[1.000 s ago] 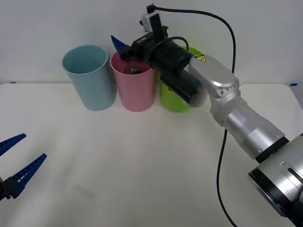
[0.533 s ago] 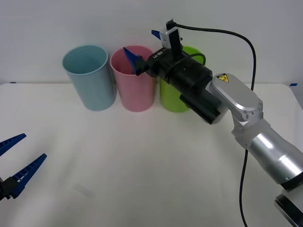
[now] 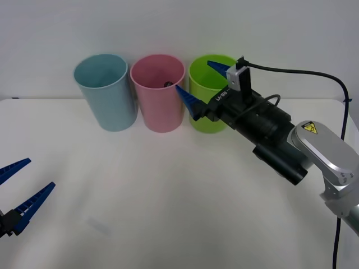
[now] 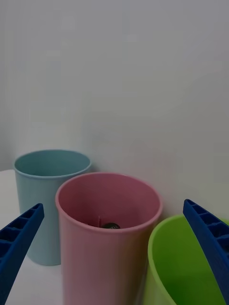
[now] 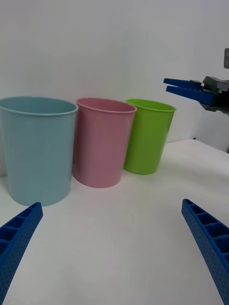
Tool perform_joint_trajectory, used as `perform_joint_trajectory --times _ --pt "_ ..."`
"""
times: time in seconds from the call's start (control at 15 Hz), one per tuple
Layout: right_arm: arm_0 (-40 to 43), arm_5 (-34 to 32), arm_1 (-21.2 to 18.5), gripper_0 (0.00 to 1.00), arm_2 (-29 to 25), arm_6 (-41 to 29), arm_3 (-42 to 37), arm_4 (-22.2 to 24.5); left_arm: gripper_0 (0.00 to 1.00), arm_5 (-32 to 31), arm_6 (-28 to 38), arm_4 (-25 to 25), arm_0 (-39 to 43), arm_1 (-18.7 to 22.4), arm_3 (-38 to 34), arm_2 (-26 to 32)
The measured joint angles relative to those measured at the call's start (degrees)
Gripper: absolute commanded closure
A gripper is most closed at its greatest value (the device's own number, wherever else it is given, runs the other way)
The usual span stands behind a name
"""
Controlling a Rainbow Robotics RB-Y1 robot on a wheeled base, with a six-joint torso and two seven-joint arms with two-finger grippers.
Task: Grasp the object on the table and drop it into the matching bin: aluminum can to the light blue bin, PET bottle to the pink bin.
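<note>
Inside the pink bin (image 4: 109, 224) I see the bottle's cap (image 4: 111, 226); right gripper (image 3: 205, 84) spread wide, empty, before the green bin (image 3: 208, 84); left gripper (image 3: 19, 193) likewise, parked high over the worktop (image 3: 168, 185).

A lab-like test setup: bare white table (image 3: 168, 190) against a plain white wall (image 3: 168, 28).

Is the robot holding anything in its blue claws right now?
No. The right gripper is open and empty beside the tall pink plastic bin, with the small black-capped bottle inside the bin. The left gripper is open and empty too.
</note>
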Motion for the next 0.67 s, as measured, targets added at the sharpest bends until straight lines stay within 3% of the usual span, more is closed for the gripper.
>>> perform_joint_trajectory --times 0.67 --pt "15.4 -17.7 -2.6 0.0 -12.9 5.4 -1.9 0.7 0.0 0.0 0.0 0.0 0.0 0.0 0.0 0.0"
